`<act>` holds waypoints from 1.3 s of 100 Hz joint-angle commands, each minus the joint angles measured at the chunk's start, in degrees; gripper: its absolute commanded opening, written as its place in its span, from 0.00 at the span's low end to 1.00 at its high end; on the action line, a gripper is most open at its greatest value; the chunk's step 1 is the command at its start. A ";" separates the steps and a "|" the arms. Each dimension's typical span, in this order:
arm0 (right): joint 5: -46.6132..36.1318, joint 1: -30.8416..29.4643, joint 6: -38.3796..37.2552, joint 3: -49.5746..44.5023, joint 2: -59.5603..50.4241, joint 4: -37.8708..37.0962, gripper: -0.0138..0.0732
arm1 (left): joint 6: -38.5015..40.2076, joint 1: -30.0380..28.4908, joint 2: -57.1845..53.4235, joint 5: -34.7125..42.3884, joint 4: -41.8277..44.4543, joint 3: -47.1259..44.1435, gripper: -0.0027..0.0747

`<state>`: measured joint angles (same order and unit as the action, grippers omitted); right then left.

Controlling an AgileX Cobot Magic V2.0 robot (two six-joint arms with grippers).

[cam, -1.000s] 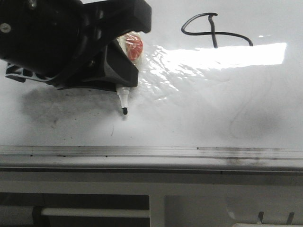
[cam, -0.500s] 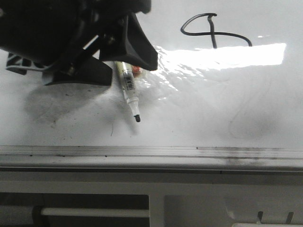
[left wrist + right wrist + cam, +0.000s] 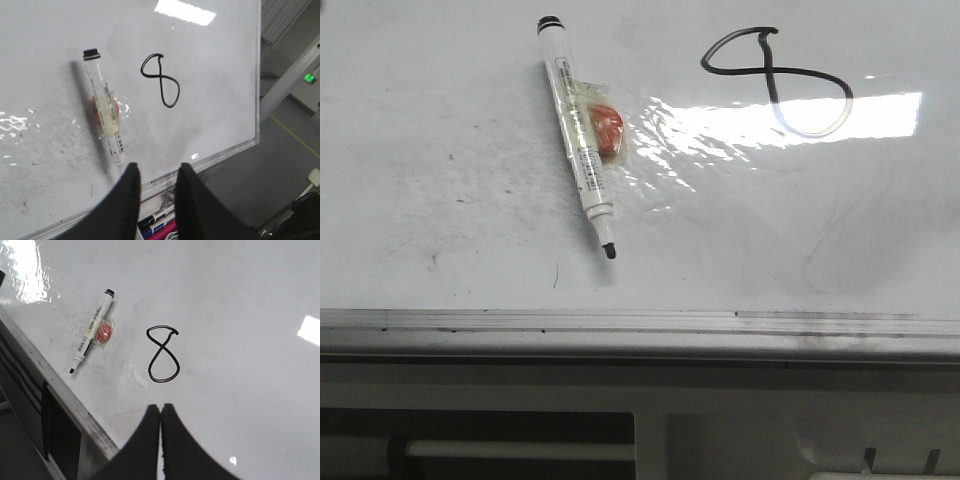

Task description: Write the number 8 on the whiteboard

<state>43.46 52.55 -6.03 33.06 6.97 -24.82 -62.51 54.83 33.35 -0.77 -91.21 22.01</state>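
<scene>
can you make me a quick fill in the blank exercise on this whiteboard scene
1. The figure drawn on the whiteboard is the number ____.
2. The marker lies flat on the board, held by ____ pincer.
3. The left pincer has its fingers ____, with a gap between them.
4. The blob taped to the marker's side is coloured ____.

Missing words: 8; neither; open; red
</scene>
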 commanded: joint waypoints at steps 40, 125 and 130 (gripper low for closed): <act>-4.34 -0.37 -0.01 0.20 -2.72 -1.33 0.11 | 0.28 0.38 -12.46 -1.52 0.25 -0.58 0.01; -4.34 -0.37 -0.01 0.20 -2.72 -1.33 0.11 | 62.51 -41.24 -31.17 -7.00 90.54 -19.74 0.01; -4.34 -0.37 -0.01 0.20 -2.72 -1.33 0.11 | 62.51 -42.73 -32.65 -7.67 89.47 -21.95 0.01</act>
<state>43.46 52.55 -6.15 32.19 3.45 -24.71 -2.19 14.67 2.18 -11.66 -1.86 1.42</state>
